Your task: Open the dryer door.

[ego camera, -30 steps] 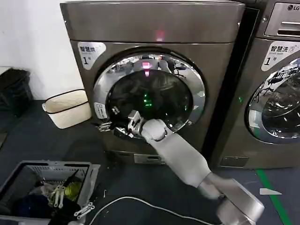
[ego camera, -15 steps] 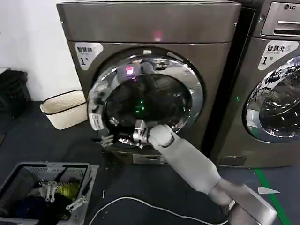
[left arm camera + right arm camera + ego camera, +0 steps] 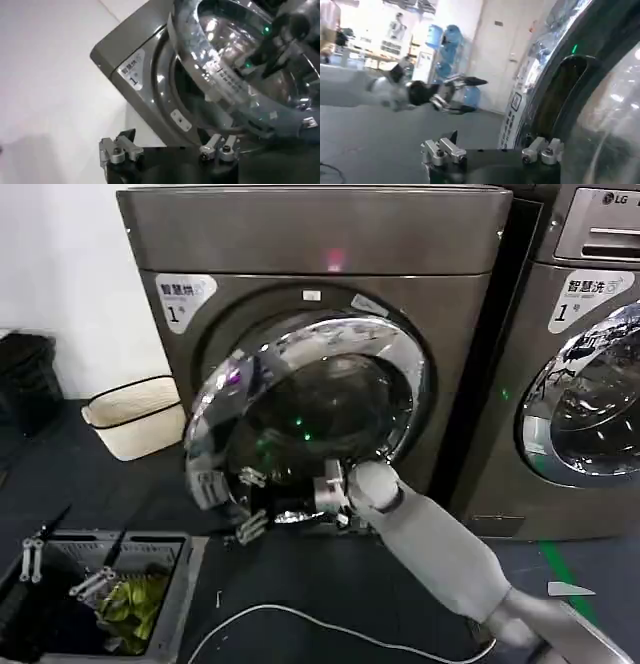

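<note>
Partway through the opening step: dryer door (image 3: 320, 414) swung off the front of the dryer (image 3: 320, 234), free edge out toward the robot's left, hinge side apparently on the right, gap showing along the top and left. Reaching in from lower right with the right gripper (image 3: 248, 502) at the door's lower free edge, claw released, fingers spread and clamped on nothing, one finger close against the chrome rim. Next, judging by this: keep drawing that edge outward along the hinge arc without slipping off the rim. Left gripper (image 3: 169, 150) waiting off to the left, likewise released. Around: dark floor (image 3: 300, 574), white cable (image 3: 300, 614), grey laundry crate (image 3: 130, 536), cream basket (image 3: 135, 414) by the white wall (image 3: 60, 274), LG machine (image 3: 590, 244) at right.
</note>
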### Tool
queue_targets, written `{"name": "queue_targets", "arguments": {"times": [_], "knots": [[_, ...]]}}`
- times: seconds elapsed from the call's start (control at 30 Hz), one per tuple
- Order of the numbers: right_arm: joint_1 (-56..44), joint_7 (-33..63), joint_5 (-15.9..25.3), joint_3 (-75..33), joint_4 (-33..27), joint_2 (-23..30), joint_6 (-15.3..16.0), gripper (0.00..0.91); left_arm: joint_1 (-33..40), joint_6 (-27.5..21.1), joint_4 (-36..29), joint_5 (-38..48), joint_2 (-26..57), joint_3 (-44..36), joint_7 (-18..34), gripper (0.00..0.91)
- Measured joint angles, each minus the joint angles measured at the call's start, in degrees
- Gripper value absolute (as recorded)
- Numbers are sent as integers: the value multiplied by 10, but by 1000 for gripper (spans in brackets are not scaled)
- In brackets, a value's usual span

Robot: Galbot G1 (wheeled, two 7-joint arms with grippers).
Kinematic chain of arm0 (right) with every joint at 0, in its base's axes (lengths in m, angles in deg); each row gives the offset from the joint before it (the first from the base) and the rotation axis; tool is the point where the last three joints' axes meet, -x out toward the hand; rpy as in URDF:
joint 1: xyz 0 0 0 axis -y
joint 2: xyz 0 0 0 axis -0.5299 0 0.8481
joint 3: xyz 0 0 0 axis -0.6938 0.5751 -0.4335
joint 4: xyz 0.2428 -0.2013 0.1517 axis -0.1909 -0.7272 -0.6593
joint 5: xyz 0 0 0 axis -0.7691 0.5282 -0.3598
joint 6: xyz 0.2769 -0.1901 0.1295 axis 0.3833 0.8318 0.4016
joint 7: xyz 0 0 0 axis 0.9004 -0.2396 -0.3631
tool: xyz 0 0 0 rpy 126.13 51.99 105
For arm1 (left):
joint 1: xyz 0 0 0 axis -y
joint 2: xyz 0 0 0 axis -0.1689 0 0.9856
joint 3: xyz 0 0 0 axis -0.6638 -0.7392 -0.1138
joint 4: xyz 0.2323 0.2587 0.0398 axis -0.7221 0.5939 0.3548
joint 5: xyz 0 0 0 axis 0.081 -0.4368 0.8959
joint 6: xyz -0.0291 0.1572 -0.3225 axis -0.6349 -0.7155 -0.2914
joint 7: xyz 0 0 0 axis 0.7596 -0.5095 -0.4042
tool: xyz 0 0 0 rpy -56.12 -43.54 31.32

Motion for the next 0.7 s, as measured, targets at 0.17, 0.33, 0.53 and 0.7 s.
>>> {"name": "queue_targets", "arguments": {"times": [0.17,0.33,0.53,0.7], "knots": [[-18,-61,-8,-22,33,-37,-16,907,14,-3,12,-3,27,-5,7,907],[-34,-110,-13,-44,57,-66,-27,907,37,-8,35,-2,60,-24,23,907],[-58,-144,-17,-80,91,-106,-27,907,70,-16,61,-6,87,-46,31,907],[-85,-149,-34,-129,120,-150,-26,907,107,-28,79,-19,99,-75,28,907]]}}
